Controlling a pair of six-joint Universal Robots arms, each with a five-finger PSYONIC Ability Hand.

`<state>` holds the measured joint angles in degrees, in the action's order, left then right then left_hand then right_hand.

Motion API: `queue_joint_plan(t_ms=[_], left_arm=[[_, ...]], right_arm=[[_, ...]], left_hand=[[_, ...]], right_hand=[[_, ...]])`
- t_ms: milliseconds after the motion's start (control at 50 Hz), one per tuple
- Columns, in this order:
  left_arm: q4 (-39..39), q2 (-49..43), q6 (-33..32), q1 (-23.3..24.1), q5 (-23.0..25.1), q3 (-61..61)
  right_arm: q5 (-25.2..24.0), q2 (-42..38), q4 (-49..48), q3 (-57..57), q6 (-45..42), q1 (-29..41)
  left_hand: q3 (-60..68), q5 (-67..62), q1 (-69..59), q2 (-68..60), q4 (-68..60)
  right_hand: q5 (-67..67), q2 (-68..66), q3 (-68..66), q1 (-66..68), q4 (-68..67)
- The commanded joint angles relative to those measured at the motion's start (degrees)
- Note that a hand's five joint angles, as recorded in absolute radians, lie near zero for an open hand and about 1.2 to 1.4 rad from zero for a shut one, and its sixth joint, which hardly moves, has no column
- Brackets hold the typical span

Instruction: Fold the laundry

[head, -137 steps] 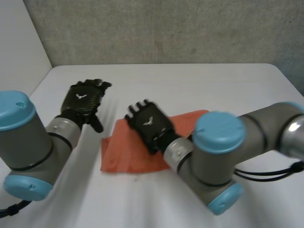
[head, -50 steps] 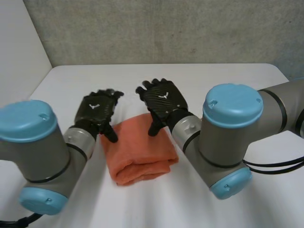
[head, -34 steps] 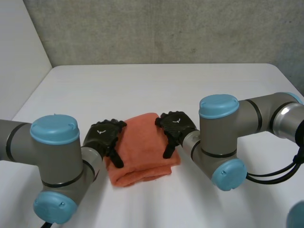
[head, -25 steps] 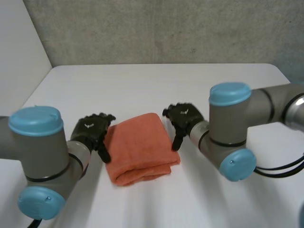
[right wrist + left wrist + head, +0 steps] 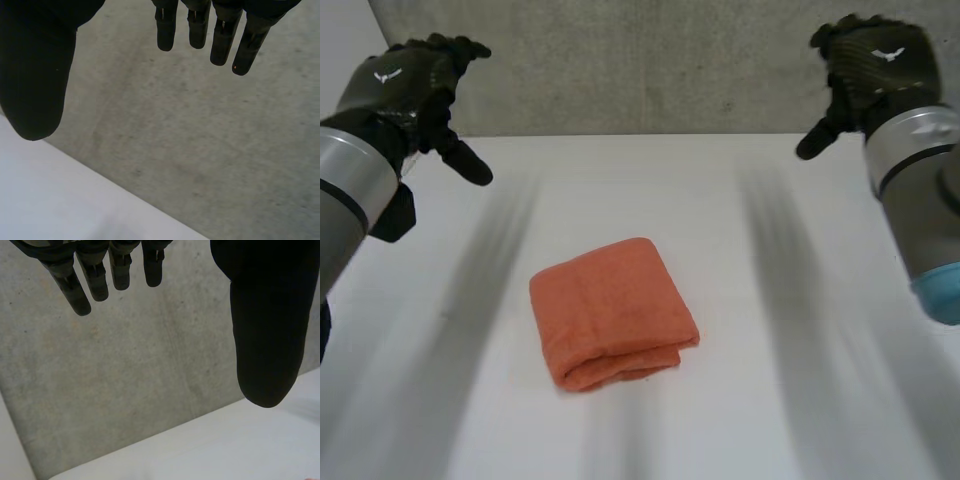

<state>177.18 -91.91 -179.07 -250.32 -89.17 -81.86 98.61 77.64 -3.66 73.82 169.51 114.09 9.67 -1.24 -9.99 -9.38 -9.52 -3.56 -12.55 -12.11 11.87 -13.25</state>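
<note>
Well, both hands are up and away from the work. The left hand (image 5: 405, 85) hangs high above the far left of the white table (image 5: 800, 400), spread loose with its thumb jutting toward the middle, nothing in it and nothing touching it. Its wrist view agrees: fingers (image 5: 95, 277) straight, set apart from the thumb (image 5: 267, 325), bare grey wall (image 5: 150, 365) between them. Over on the other side, the right hand (image 5: 870, 60) hovers just as high above the far right of the table, likewise relaxed and empty. In its own wrist view the fingers hang straight and the thumb sits well off to the side, with the wall behind. Down between them, well apart from both, the orange towel (image 5: 612, 325) lies on the middle of the table. It's folded into a thick, compact, roughly square bundle, turned slightly askew. The rounded edges of its stacked layers show along the near side, and the top lies smooth and flat.
</note>
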Motion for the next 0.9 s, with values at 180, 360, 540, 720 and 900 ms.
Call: queue_joint_plan(t_ms=[180, 360, 540, 720, 900], left_arm=[[-0.2, 0.4, 3.9, -0.1, 2.6, 2.9], [-0.3, -1.0, 3.9, -0.4, 2.6, 4.9], [-0.2, -2.2, 4.1, -0.8, 3.7, 6.1], [-0.2, -2.2, 4.2, 0.4, 3.6, 5.1], [-0.2, -1.4, 4.2, 0.6, 3.6, 4.0]], right_arm=[[-0.6, 1.4, 1.9, 0.7, 0.0, -1.7], [-0.7, 1.2, 2.2, 0.8, 0.0, -0.9], [-0.7, 0.9, 2.2, 1.0, 0.1, -0.8], [-1.0, 0.8, 1.9, 1.9, -0.1, -0.7], [-1.1, 0.7, 1.5, 2.2, -0.1, -0.6]], left_hand=[[0.3, 1.2, 0.0, -0.6, -0.5], [0.3, 1.2, 0.0, -0.6, -0.5], [0.3, 1.2, 0.0, -0.6, -0.5], [0.3, 1.2, 0.0, -0.6, -0.5], [0.3, 1.2, 0.0, -0.6, -0.5]], right_hand=[[3.6, 2.5, 2.1, -1.9, 3.2], [3.6, 2.5, 2.1, -1.9, 3.2], [3.6, 2.5, 2.1, -1.9, 3.2], [3.6, 2.5, 2.1, -1.9, 3.2], [3.6, 2.5, 2.1, -1.9, 3.2]])
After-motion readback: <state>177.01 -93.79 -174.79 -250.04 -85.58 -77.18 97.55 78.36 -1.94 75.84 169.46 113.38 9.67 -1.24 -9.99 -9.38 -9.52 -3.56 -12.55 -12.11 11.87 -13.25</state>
